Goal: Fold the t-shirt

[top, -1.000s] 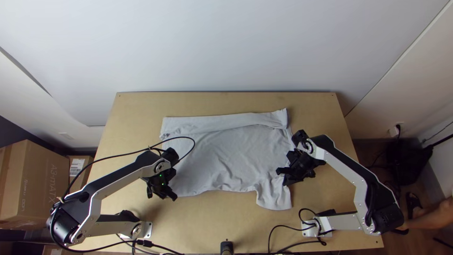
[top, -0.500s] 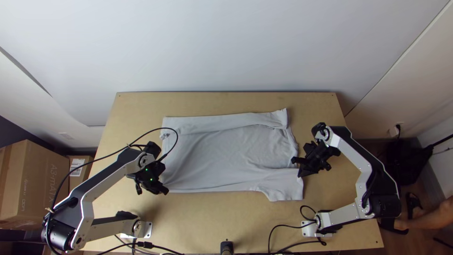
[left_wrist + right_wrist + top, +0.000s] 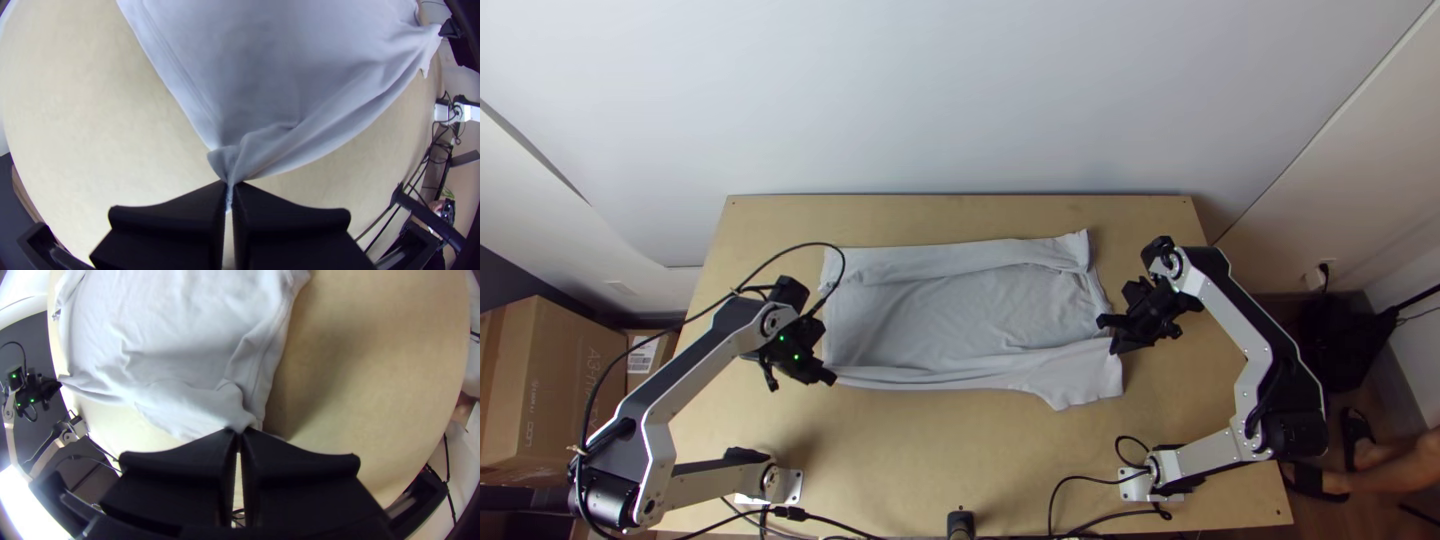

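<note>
T-shirt near edge moved inward; nearside table strip wider.

T-shirt: matt cloth, softly creased | Table: smooth, matt wood | Left gripper, right gripper: matt, plastic-like | Arm link: smooth metal | Box appears matt cardboard

Built as two arms from angled silver-grey links with bulky black joints, dotted with small round screws. Footed in pale metal plates. Lit by small green lights beside the left gripper. Looped near it with thin black cable. Ended in wide, flat black fingers.
</note>
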